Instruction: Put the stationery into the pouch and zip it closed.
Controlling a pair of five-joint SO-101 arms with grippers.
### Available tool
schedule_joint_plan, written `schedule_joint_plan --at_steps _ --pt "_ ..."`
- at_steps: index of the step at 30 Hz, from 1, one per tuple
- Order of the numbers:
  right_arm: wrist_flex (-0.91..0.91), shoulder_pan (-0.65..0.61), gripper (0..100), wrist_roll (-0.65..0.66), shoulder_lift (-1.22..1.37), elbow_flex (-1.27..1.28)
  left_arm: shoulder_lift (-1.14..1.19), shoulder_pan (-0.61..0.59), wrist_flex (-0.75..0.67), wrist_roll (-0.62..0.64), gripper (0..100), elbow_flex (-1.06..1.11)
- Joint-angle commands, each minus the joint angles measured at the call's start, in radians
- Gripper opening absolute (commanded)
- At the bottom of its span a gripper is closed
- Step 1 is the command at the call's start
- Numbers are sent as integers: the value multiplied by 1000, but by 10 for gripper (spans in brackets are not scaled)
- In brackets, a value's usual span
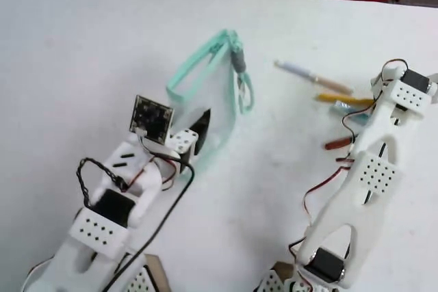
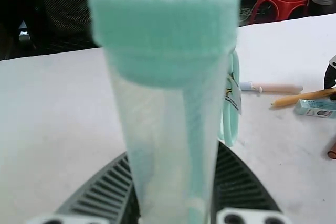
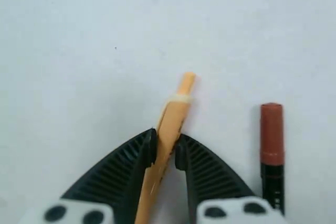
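The pouch (image 1: 212, 94), clear with mint-green trim, sits mid-table (image 1: 82, 46). Its near end is clamped between the closed fingers of the left gripper (image 2: 176, 203). The left arm extends from the near left corner, its wrist angled toward the pouch. The stationery lies well to the right of the pouch. The orange pen (image 3: 167, 129) is pinched at its shaft by the right gripper (image 3: 165, 148), whose arm reaches forward along the right side with the wrist bent down. A red-brown marker (image 3: 272, 140) lies just beside that gripper. A pale pen (image 1: 311, 76) and a small blue item (image 1: 345, 107) rest near the orange pen.
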Motion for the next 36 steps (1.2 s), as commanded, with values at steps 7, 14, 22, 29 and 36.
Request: schedule_joint_plan --at_steps 7,14,22,29,36 --pt "-4 -1 23 3 16 -8 -12 13 -18 3 160 -6" --pt "-2 -4 23 3 13 -8 -13 13 -18 3 158 -6" --pt "67 -4 23 2 2 -46 -13 15 -18 3 158 -5" --pt "84 -4 23 2 4 -68 -15 15 -18 3 158 -5" --pt "84 -4 23 2 4 -69 -15 13 -18 3 158 -6"
